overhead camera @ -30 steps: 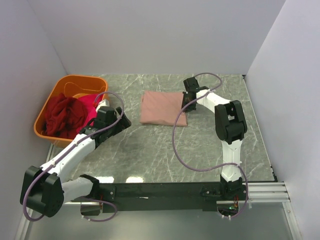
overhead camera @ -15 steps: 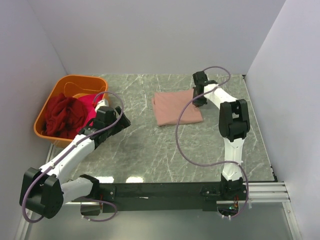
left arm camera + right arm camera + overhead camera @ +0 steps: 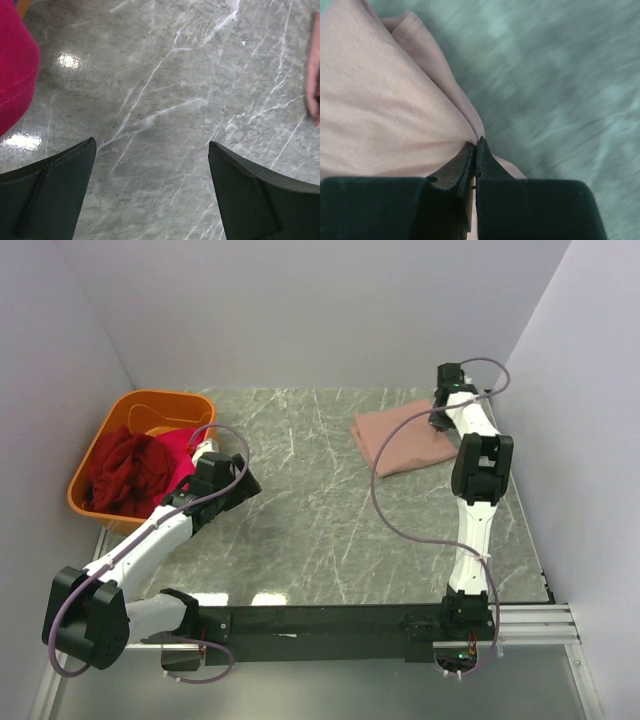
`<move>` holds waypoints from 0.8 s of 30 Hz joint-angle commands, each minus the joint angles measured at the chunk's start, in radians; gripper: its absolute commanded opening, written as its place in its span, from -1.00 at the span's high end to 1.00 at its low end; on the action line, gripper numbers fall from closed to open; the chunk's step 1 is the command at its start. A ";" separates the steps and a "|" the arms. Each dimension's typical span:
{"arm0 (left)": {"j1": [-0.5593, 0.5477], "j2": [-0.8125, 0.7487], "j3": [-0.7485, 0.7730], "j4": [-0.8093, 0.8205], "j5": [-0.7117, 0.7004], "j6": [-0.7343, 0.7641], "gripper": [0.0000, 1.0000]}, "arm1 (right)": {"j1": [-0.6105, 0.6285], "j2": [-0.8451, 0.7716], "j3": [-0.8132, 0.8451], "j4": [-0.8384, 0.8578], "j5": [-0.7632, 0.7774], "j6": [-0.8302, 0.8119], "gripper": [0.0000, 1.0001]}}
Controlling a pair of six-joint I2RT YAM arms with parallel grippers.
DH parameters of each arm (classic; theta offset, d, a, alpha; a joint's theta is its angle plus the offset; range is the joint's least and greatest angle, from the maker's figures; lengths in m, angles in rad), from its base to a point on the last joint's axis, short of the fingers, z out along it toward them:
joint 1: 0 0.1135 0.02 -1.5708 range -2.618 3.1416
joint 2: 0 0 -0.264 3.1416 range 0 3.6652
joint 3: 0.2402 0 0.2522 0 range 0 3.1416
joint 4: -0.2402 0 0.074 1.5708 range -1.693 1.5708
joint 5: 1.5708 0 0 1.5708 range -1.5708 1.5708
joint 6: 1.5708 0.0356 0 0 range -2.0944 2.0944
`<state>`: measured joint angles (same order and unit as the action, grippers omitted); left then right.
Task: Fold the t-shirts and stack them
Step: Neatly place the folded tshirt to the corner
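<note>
So, one shirt folded, others waiting.
My right tool (image 3: 476,145) is clamped on the pink shirt (image 3: 405,440) at two o'clock on the tabletop (image 3: 300,510); my left tool (image 3: 151,146) gapes empty by the tub (image 3: 150,398) at ten o'clock, red shirts (image 3: 125,470) heaped inside.

We find the left arm folded low at the near left, its left gripper (image 3: 151,147) spread wide. The right arm stretches far right, and its right gripper (image 3: 476,149) is clamped together, apparently angled downward; overhead detail is poor.

pink tee (image 3: 415,445) folded (red ones (image 3: 125,472) heaped)
</note>
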<state>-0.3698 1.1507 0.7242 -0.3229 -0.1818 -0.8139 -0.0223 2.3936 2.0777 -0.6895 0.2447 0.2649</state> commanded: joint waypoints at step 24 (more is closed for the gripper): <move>-0.003 0.014 0.089 -0.019 -0.028 0.010 -0.99 | -0.240 0.058 0.166 0.027 -0.124 0.112 1.00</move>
<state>-0.3698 1.1995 0.7727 -0.3313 -0.1833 -0.8143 -0.2691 2.4447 2.1670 -0.6964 0.1406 0.3733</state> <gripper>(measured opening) 0.995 0.022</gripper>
